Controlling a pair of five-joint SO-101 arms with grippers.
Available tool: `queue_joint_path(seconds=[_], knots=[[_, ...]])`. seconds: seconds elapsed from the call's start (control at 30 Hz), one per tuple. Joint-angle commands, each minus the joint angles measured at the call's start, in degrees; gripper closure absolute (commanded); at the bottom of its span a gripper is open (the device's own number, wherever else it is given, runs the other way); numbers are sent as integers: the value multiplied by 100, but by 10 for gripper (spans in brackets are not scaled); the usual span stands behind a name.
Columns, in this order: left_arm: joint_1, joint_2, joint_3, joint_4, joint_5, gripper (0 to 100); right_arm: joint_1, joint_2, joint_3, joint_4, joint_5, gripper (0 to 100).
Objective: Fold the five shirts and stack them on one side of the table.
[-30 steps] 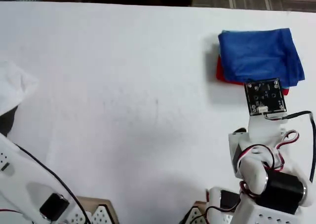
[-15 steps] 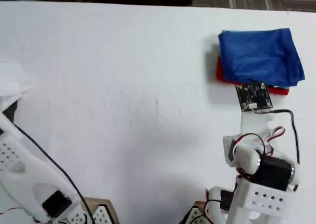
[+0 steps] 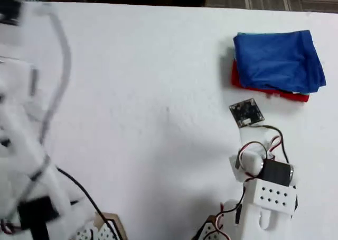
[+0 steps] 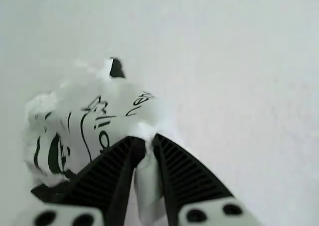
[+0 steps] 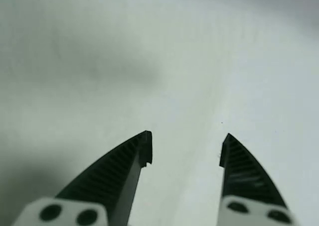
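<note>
White cotton, bunched and limp: that's the white shirt (image 4: 94, 131), black print crumpled across it, and the left claw (image 4: 144, 141) has it. The jaws are nearly closed, pinching a thin fold of cloth right at the tips. The rest of the bundle sits just past those tips and off to one side, over the bare table (image 3: 148, 92). Whether it rests on the table or hangs just above, I can't tell.

This looks like light, floppy stuff with no stiffness at all. It'll likely sag, twist and drag as a lump from a pinch like this. To get it flat, a hem corner or a shoulder seam looks the better hold, probably one for each claw.

Over on the other side, the right claw (image 5: 184, 139) is spread wide with nothing in it, plain table underneath. The right arm (image 3: 264, 182) sits near the stack but apart from it: blue shirt (image 3: 277, 60) folded on top of the red shirt (image 3: 288, 95), at the table's far right.
</note>
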Motion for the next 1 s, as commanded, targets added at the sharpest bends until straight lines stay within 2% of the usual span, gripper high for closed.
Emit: queue_joint_path(seconds=[0.0,0.17,0.37,0.53,0.73,0.8,0.97], knots=[[1231,-835,180,79,26,975,110,-84,44,-180,79,779],[2224,-1152,154,35,26,975,224,-84,53,-189,70,779],[3051,-1178,224,53,35,975,224,-84,53,-163,79,779],[3437,-1178,699,-9,35,974,198,-84,53,-189,62,778],[3684,-1178,1569,-519,35,971,198,-84,18,-303,79,776],[3657,-1178,1991,-791,35,941,180,-84,26,-303,79,776],[3648,-1178,2492,-1125,35,779,163,-84,26,-435,44,776]])
